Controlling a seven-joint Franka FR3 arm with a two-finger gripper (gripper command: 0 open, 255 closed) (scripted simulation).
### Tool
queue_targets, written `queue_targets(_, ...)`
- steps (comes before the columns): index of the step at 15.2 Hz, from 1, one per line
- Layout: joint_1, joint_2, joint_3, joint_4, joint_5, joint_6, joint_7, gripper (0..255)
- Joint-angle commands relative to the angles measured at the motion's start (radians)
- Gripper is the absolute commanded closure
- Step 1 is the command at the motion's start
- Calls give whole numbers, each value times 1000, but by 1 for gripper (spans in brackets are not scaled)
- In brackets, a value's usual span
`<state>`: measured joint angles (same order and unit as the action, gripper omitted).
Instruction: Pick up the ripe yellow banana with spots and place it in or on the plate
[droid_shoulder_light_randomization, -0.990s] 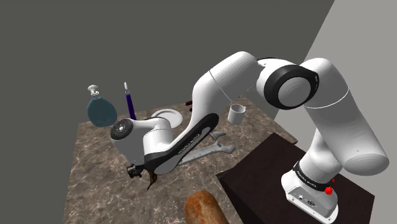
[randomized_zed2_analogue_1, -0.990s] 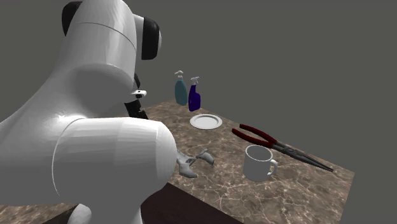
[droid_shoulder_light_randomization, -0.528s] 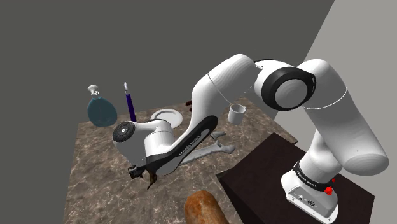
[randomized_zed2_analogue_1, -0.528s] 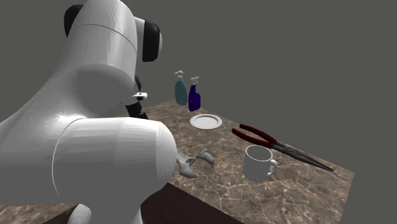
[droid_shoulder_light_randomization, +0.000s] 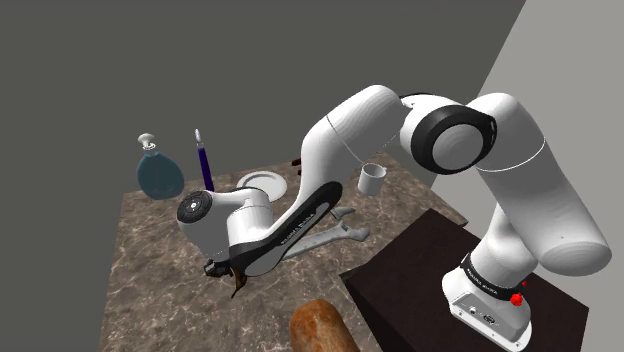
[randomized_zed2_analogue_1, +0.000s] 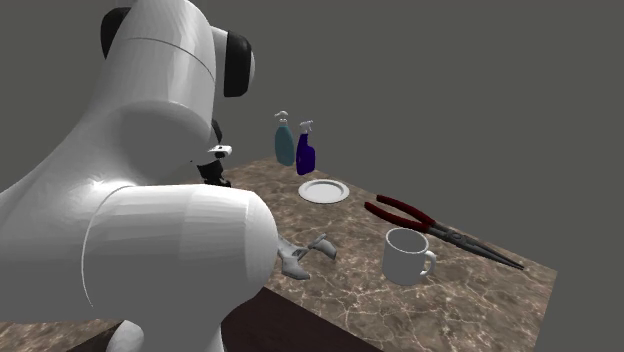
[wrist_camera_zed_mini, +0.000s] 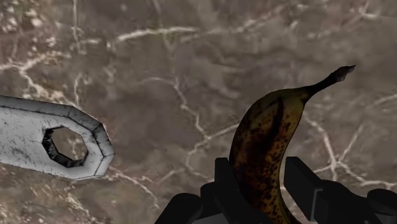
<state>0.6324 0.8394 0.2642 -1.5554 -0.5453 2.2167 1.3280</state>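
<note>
Shoulder view: white arm bent low over the marbled bench (droid_shoulder_light_randomization: 150, 260). The gripper (droid_shoulder_light_randomization: 222, 268) is toward the near edge, with the dark, spotted banana (droid_shoulder_light_randomization: 238, 286) resting on the bench between its fingers. White plate (droid_shoulder_light_randomization: 262, 183) near the far edge, beside two spray bottles (droid_shoulder_light_randomization: 158, 172).

Second exterior view: plate by the far edge; pliers (randomized_zed2_analogue_1: 440, 232) and mug (randomized_zed2_analogue_1: 405, 255) nearer.

Wrist view: black fingers clamped on the banana's body, stem pointing away; wrench (wrist_camera_zed_mini: 57, 140) lies alongside on the bench.

Handling note: raise clear of the wrench, carry steadily toward the plate, lower before releasing.
</note>
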Motion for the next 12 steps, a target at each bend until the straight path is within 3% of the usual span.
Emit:
queue_targets(1,0,0,0,0,0,0,0,255)
queue_targets(12,-13,-77,21,-20,25,-55,-23,255)
